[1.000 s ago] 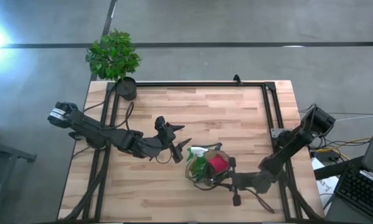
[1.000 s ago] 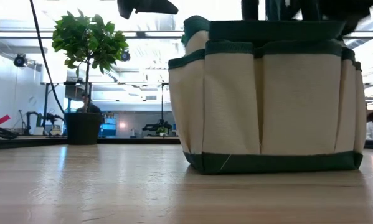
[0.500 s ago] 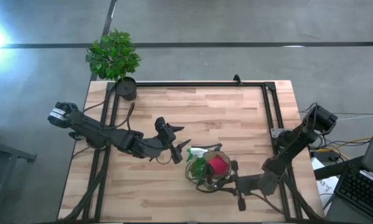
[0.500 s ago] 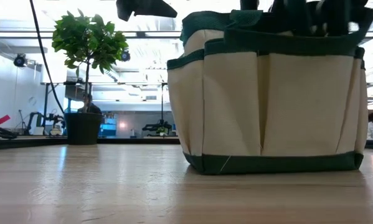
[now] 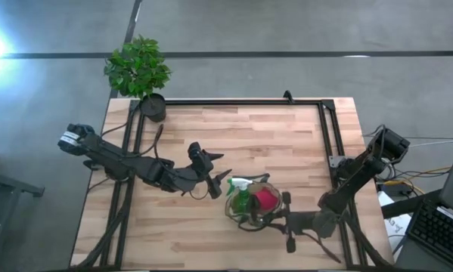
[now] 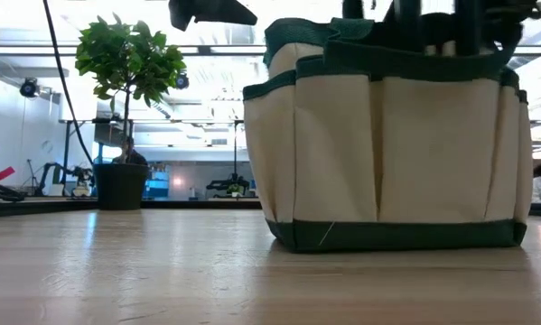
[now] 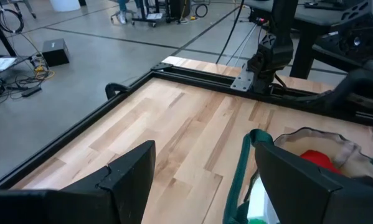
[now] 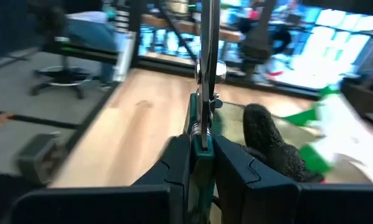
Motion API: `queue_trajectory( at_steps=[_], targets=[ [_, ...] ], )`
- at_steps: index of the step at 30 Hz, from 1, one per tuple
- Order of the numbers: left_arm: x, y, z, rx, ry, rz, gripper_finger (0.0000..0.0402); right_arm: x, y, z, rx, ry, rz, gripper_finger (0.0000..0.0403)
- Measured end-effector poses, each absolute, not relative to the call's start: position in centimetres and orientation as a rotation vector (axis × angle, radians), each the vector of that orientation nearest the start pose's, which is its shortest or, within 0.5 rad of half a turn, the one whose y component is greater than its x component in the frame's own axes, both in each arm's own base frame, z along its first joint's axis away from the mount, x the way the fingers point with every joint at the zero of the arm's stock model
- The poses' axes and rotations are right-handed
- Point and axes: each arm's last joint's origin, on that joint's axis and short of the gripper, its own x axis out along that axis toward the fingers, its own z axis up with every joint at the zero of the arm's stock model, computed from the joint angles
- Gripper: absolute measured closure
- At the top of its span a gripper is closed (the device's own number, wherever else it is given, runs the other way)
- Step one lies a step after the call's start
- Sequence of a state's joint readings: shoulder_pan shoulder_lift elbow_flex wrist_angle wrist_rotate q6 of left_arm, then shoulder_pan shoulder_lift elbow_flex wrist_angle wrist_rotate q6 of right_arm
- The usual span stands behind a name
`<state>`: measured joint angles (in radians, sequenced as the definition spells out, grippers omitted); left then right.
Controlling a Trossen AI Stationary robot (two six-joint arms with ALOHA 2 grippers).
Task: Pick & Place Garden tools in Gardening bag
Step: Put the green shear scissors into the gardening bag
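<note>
The tan gardening bag (image 5: 252,204) with dark green trim stands on its base on the wooden table (image 5: 211,136), toward the near middle. In it show a green spray bottle (image 5: 241,198) and a red item (image 5: 265,199). My right gripper (image 5: 280,217) is at the bag's right rim, shut on the pruning shears (image 8: 206,74), whose silver blades point away over the bag. A dark glove-like thing (image 8: 267,143) lies beside them. My left gripper (image 5: 220,178) is open and empty just left of the bag; the bag's green rim (image 7: 241,168) shows between its fingers. My right gripper pinches the pruning shears between its two fingers (image 8: 177,165), at the green part by the spring (image 8: 201,142). The shears lie along the fingers, blades pointing ahead toward the bag. Whether the shears rest on the bag I cannot tell.
A leafy plant in a black pot (image 5: 152,107) stands at the table's far left corner. A black frame rail (image 5: 241,101) runs along the far and side edges. Bare wood lies between the pot and the bag. A person (image 6: 125,152) sits in the room behind.
My right gripper has shifted a little at the bag's right rim. In the low view the bag's rim rose on the right half a second ago and has since settled, and the dark shapes above the rim have moved. The bag's base has stayed in place.
</note>
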<state>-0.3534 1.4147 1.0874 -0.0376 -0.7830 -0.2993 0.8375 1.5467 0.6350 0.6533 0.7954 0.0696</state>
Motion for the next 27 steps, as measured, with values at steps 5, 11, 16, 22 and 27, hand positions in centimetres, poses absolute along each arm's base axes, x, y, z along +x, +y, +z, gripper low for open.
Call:
queue_trajectory(
  at_steps=[5,11,16,22,27],
  targets=[
    [30.0,-8.9,31.1,-0.094,0.243,0.465,0.0124,21.4,20.3,18.6,-0.156,0.177,-0.061,0.0366],
    [30.0,-8.9,31.1,-0.094,0.243,0.465,0.0124,21.5,20.4,18.1,-0.134,0.201,-0.028,0.0366],
    [30.0,-8.9,31.1,-0.094,0.243,0.465,0.0124,21.7,20.3,17.6,-0.071,0.232,0.015,0.0366],
    [30.0,-8.9,31.1,-0.095,0.243,0.465,0.0124,21.9,19.9,17.2,-0.067,0.263,-0.007,0.0366],
    [30.0,-8.9,31.1,-0.095,0.244,0.465,0.0124,22.1,19.5,16.8,-0.040,0.299,-0.033,0.0366]
  ],
)
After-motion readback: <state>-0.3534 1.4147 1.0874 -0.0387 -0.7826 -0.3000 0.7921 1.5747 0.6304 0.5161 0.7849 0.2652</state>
